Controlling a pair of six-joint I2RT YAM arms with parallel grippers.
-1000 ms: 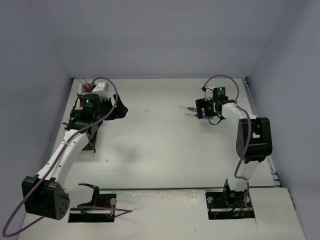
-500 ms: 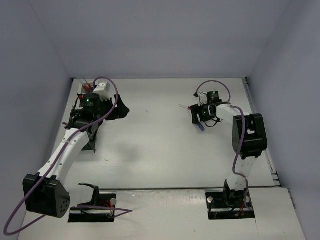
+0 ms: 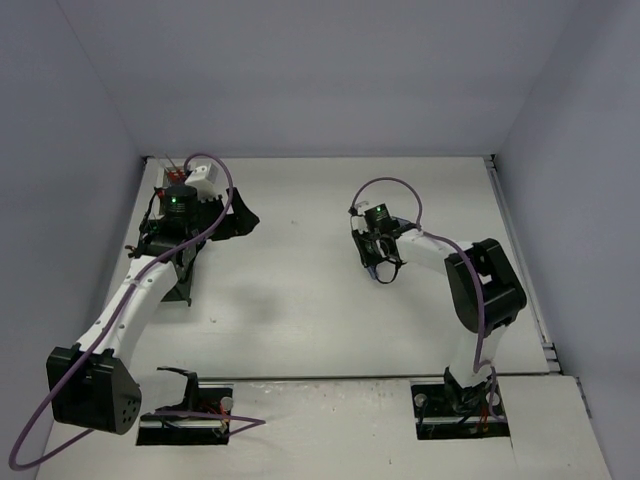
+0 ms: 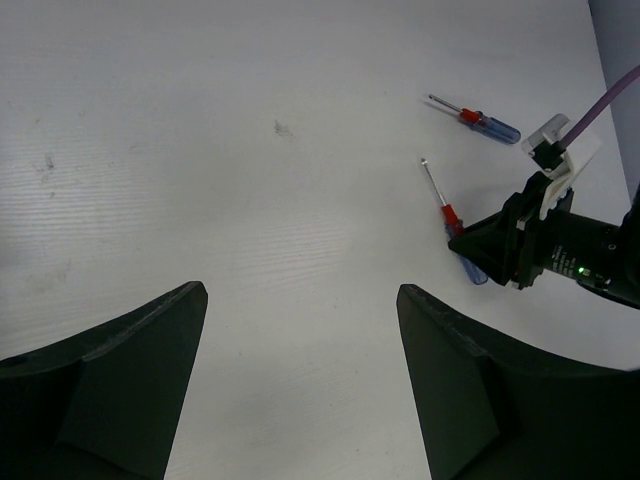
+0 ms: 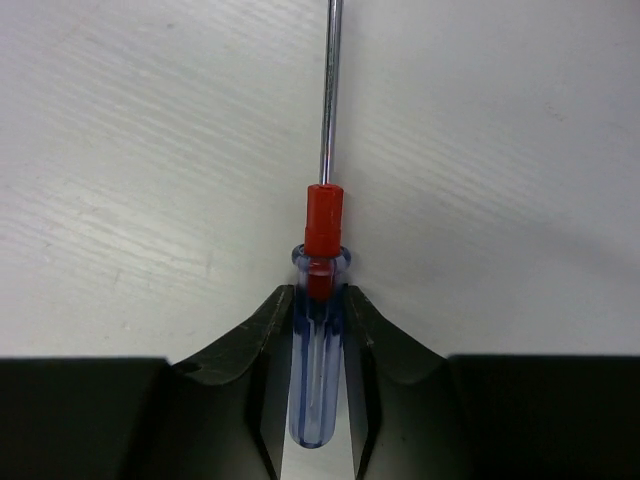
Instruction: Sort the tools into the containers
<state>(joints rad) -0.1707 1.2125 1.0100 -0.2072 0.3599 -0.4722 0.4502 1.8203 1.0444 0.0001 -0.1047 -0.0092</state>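
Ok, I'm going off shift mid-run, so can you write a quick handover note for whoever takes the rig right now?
Left gripper: open, empty, over bare table on the left side.
Right gripper: shut on the handle of the blue-and-red screwdriver, apparently not yet lifted.
A second screwdriver lies loose nearby.
Done: the white bin at back left shows something red inside.
Left: bin both screwdrivers.

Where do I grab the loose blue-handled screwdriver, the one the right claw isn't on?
Take the loose screwdriver by its blue handle, from straight above, closing across its width. It lies flat on the table, and the handle is far thicker than the thin shaft.
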